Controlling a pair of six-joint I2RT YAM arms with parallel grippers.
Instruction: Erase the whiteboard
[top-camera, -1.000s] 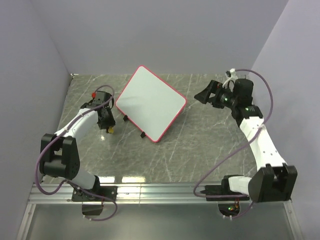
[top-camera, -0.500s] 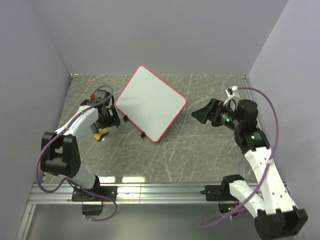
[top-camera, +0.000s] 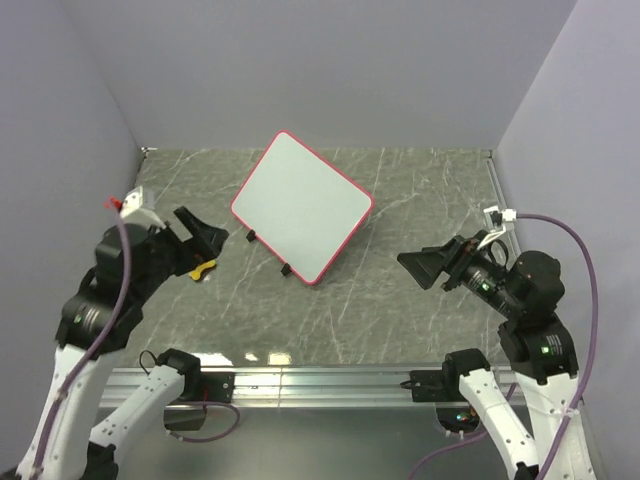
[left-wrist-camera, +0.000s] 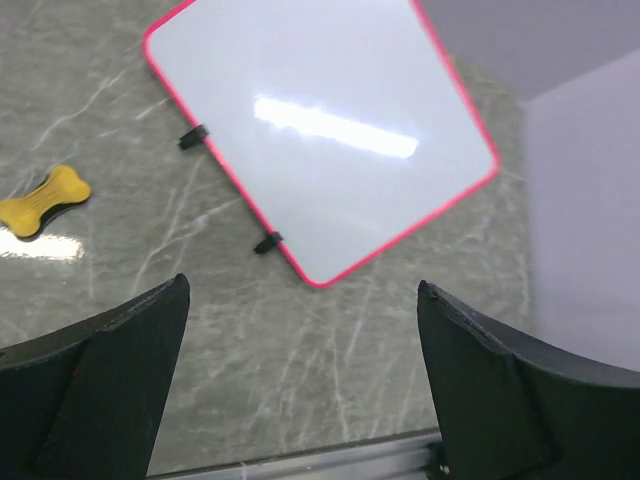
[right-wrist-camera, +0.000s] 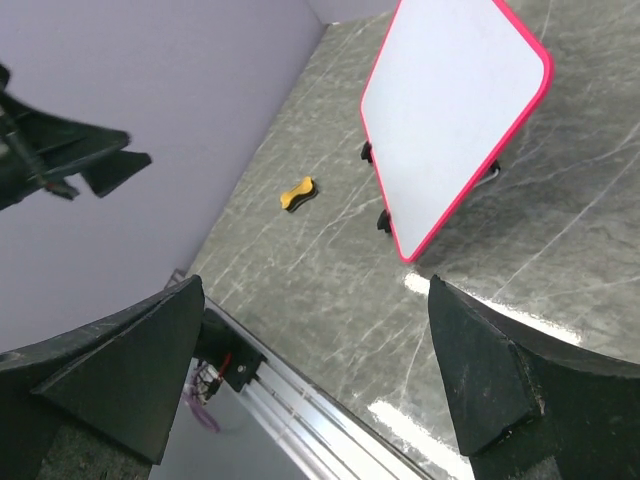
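Whiteboard (left-wrist-camera: 320, 130) shows no marks, looks wiped | yellow eraser (left-wrist-camera: 43, 200) lies loose beside it | left gripper (left-wrist-camera: 302, 290) wide, empty | right gripper (right-wrist-camera: 315, 290) wide, empty | apparently nothing left

This is a robotics lab cell: plain lilac partition walls (top-camera: 300, 70) box in a grey marble-look table (top-camera: 400, 290), and an aluminium rail (top-camera: 320, 380) along its near edge anchors a cabled left arm (top-camera: 90, 320) and right arm (top-camera: 540, 350).

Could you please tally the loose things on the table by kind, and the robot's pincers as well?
whiteboard: 1
yellow eraser: 1
pincers: 2 (left pincer, right pincer)
Total: 4
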